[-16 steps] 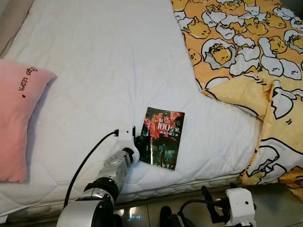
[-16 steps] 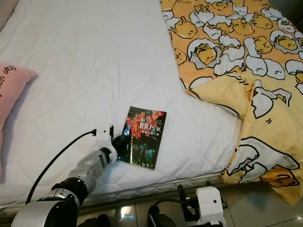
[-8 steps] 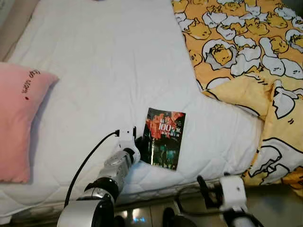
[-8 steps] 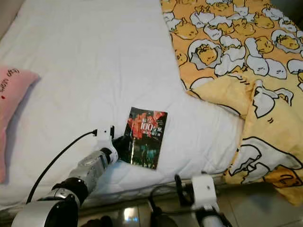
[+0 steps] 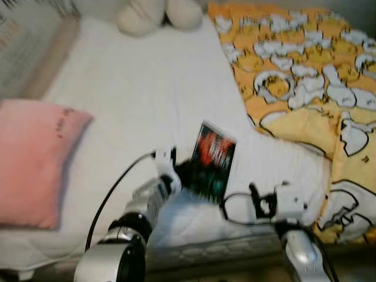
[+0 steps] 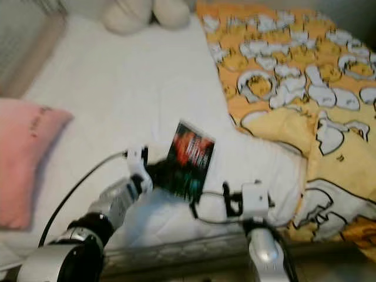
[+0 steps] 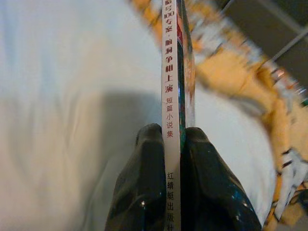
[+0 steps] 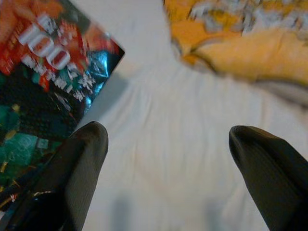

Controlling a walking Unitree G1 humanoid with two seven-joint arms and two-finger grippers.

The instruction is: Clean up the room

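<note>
On the white mattress [image 5: 147, 100] that takes up most of the head views, a pink pillow [image 5: 32, 158] lies at the robot's left and a yellow cartoon-print quilt [image 5: 305, 82] is rumpled over the right side, spilling off the near edge. At the far end sits something pale and rounded — perhaps a plush toy [image 5: 158, 13], though the blur makes it hard to say. The left gripper [image 7: 173, 159] has its fingers [image 7: 144, 183] pinched tight on the spine end of the book [image 5: 212, 160], holding it tilted up off the mattress, near the bed's front edge, with shadow on the sheet beneath. The book's cover is dark with red and teal; its spine is white with printed characters. The right gripper [image 8: 168, 159] hovers just beside the book, over bare sheet — fingers spread wide, holding nothing.
</note>
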